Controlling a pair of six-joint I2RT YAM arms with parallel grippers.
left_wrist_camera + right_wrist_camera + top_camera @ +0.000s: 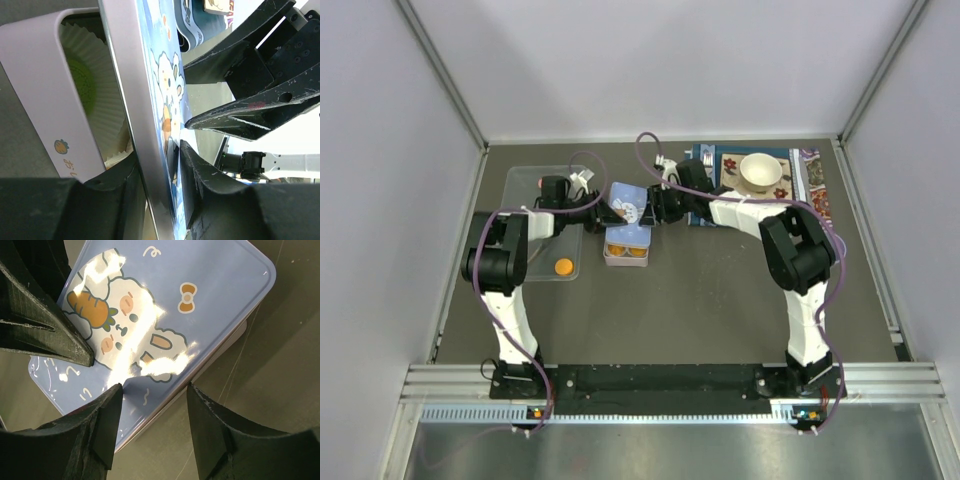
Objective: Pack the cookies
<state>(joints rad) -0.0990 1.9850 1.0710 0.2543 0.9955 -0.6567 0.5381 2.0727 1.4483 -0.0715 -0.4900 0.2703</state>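
Note:
A pale pink four-cup box (pixel 627 256) sits mid-table with orange cookies (pixel 626 249) in its near cups. In the left wrist view a green cookie (pixel 83 86) lies in a white paper cup of the box (pixel 35 85). My left gripper (pixel 603 210) is shut on the edge of the blue rabbit-print lid (pixel 628 203), holding it tilted over the box's far half; the grip shows in the left wrist view (pixel 159 155). My right gripper (pixel 653 208) is open, straddling the lid's (pixel 200 305) other edge without clamping it (pixel 155 390). One orange cookie (pixel 563 266) lies on the clear tray.
The clear tray (pixel 525 190) lies left of the box, under my left arm, with a small red thing (pixel 542 183) at its far end. A cream bowl (pixel 760 172) stands on a patterned mat (pixel 815 185) at the back right.

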